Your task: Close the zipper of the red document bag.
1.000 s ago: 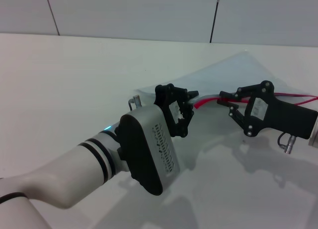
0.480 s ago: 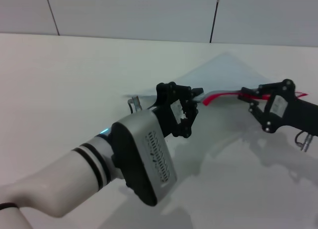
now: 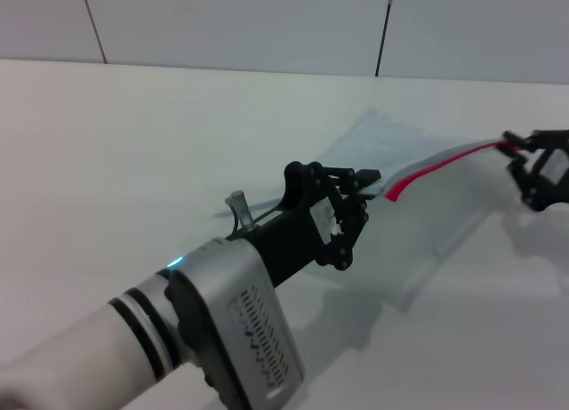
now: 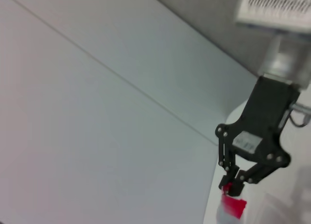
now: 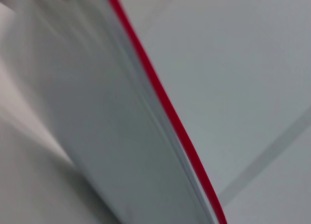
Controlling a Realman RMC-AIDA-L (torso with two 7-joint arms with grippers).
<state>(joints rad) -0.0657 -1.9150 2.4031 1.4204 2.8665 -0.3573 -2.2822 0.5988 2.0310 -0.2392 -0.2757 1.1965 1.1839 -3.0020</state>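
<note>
Red document bag (image 3: 391,152): lifted off the white table (image 3: 133,161), zipper (image 3: 442,164) stretched taut. Left gripper (image 3: 363,186) clenched its near corner; right gripper (image 3: 514,143) clamped the zipper's far end.

A plain white tabletop (image 3: 133,161) fills most of the head view, its matte surface carrying soft grey shadows near the front edge. Behind it stands a pale grey wall (image 3: 231,23) of large panels, split by two thin dark seams: one slanting at the far left, one nearly upright right of centre. The left wrist view shows the same pale panels (image 4: 97,112) crossed by a fine diagonal seam. In the right wrist view, blurred grey panelling (image 5: 243,63) with a darker seam is seen.
</note>
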